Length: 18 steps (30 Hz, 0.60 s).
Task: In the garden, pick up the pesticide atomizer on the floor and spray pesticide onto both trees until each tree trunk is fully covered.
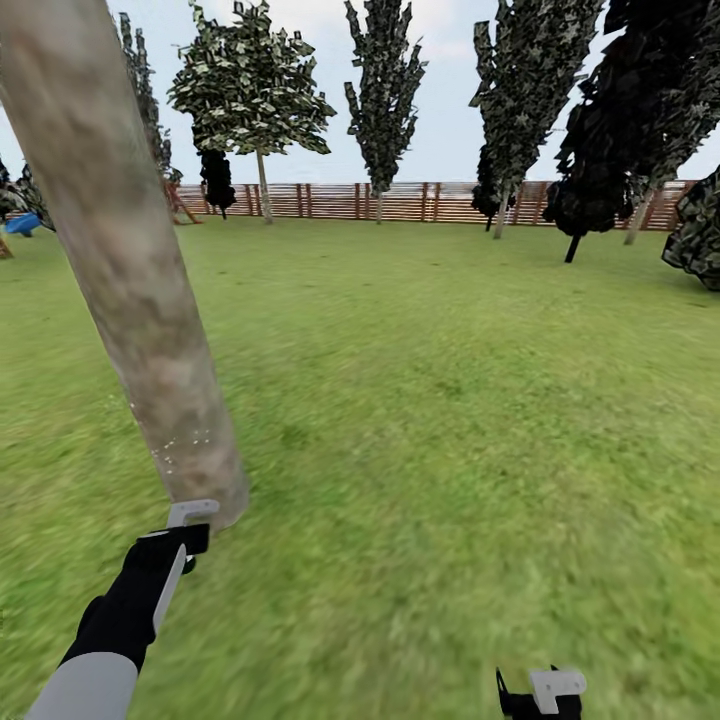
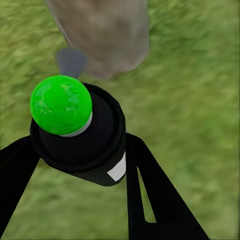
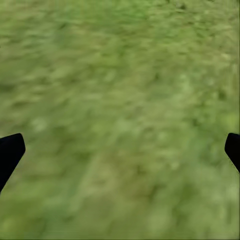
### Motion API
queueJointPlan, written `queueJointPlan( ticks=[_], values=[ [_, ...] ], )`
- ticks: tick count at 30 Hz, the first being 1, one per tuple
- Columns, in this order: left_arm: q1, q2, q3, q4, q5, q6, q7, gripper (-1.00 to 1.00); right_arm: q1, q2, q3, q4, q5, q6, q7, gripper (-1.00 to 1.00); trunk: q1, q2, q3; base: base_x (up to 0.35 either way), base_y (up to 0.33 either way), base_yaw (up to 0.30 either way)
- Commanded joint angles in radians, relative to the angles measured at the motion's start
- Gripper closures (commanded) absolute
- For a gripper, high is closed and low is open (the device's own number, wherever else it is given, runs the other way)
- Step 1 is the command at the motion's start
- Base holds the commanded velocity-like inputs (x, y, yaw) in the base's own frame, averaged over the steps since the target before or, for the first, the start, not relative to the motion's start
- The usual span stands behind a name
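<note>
Left gripper has its fingers clamped on the atomizer, trunk dead ahead, nearly touching; right gripper hangs open.

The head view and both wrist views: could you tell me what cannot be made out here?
- Tree trunk: top cut off by the head view's edge.
- Pesticide atomizer: in the left wrist view, its lower body is hidden behind its own cap.
- Right gripper: cut off by the head view's bottom edge.

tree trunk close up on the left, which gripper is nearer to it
Left. The left gripper, holding the atomizer, sits right at the base of the tree trunk; the right gripper hangs over open grass, well off to the side.
</note>
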Motion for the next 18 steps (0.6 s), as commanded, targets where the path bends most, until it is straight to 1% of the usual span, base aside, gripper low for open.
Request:
queueJointPlan(
  ticks=[1, 10, 13, 18],
  values=[
    [-0.001, 0.000, 0.000, -0.001, -0.010, 0.005, -0.003, 1.00, -0.001, 0.000, -0.003, 0.001, 0.011, -0.003, -0.007, -1.00, 0.000, 0.000, -0.001, 0.241, -0.187, 0.261],
    [-0.001, 0.003, 0.002, -0.001, -0.010, 0.005, -0.002, 1.00, 0.000, 0.000, -0.003, 0.001, 0.011, -0.003, -0.007, -1.00, 0.000, 0.000, -0.001, 0.217, -0.201, 0.275],
    [-0.001, 0.003, 0.002, -0.001, -0.010, 0.005, -0.002, 1.00, 0.000, 0.000, -0.003, 0.001, 0.011, -0.002, -0.007, -1.00, 0.000, 0.000, -0.001, 0.114, -0.251, 0.277],
    [-0.001, 0.005, 0.002, -0.001, -0.010, 0.006, -0.002, 1.00, 0.000, 0.000, -0.003, 0.002, 0.011, -0.003, -0.007, -1.00, 0.000, 0.000, -0.001, 0.020, -0.266, 0.277]
  ],
)
